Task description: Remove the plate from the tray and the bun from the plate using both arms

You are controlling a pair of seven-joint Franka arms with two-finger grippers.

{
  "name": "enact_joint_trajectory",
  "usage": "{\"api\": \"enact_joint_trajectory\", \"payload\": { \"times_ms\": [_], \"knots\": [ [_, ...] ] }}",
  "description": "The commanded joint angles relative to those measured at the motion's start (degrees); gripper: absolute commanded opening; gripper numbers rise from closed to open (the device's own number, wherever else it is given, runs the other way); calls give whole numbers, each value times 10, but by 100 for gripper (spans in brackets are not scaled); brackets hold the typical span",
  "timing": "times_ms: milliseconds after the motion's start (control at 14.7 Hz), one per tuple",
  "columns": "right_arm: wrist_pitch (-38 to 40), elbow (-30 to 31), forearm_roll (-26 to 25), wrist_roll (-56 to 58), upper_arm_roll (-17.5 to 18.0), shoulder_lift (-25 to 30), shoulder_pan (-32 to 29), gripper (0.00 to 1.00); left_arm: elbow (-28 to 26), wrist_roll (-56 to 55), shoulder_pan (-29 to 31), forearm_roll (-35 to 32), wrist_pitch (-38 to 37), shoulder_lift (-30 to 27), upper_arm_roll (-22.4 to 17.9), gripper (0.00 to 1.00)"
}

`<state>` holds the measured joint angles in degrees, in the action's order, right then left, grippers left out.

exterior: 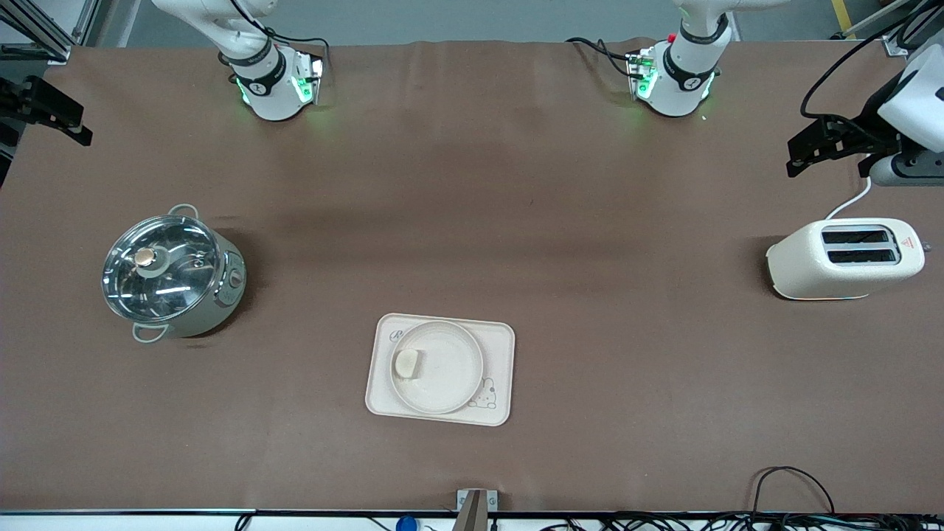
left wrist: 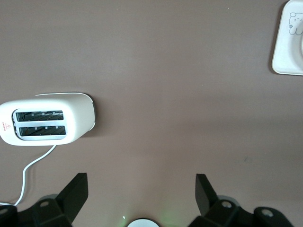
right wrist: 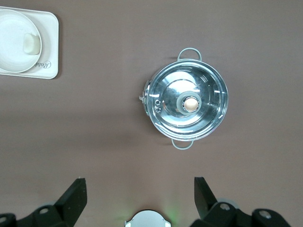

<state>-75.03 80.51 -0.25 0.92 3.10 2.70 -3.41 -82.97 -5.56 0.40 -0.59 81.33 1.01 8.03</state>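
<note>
A: Starting at the right arm's end of the surface (exterior: 472, 184), you have the right tool (right wrist: 137, 189) raised over the lidded pot (exterior: 172, 274), fingers spread wide and gripping nothing. That arm is moving slowly.

B: And the middle?

A: You see the tray (exterior: 495, 335) lying flat, nearer the front camera than either base. The plate (exterior: 442, 387) sits on it, and the bun (exterior: 407, 363) rests on the plate against the rim on the pot's side. Nothing has been lifted, so you are at the very first step, with both removals not yet done.

B: And the left arm's end?

A: Your left tool (left wrist: 142, 189) hangs over bare surface beside the toaster (exterior: 847, 259), likewise released and empty. A corner of the tray shows at the edge of its wrist view, well apart from it.

B: So what does the next move call for?

A: In my judgement, you bring both arms in toward the tray. One tool needs to come down on the plate's raised rim, away from the bun, and pinch it. The rim is thin and shallow, so you want the fingers square to it. Likely the tray slides if you drag rather than lift. The bun looks soft, so you close on it gently.
</note>
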Motion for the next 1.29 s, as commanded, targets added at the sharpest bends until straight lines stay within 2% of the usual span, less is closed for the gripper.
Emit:
{"api": "enact_joint_trajectory", "payload": {
  "times_ms": [0,271,407,543,679,882,1086,1222],
  "knots": [
    [-1,10,44,-2,1,10,-4,100,16,3,2,5,-7,8,0,100],
    [-17,11,64,-4,1,4,-1,100,15,1,3,5,0,13,0,100],
    [-32,19,81,-6,1,-24,2,100,15,0,3,4,16,13,0,100],
    [-95,55,113,-37,4,-49,9,100,14,1,4,6,21,13,0,100],
    [-205,113,133,-86,4,-79,44,100,14,1,3,4,29,13,0,100],
    [-299,114,140,-159,4,-165,94,100,14,7,4,5,30,13,0,100],
    [-390,108,240,-213,4,-253,125,100,13,11,19,3,30,13,-1,100],
    [-452,94,249,-245,4,-311,153,100,13,11,21,4,30,13,-1,100]
  ]
}}
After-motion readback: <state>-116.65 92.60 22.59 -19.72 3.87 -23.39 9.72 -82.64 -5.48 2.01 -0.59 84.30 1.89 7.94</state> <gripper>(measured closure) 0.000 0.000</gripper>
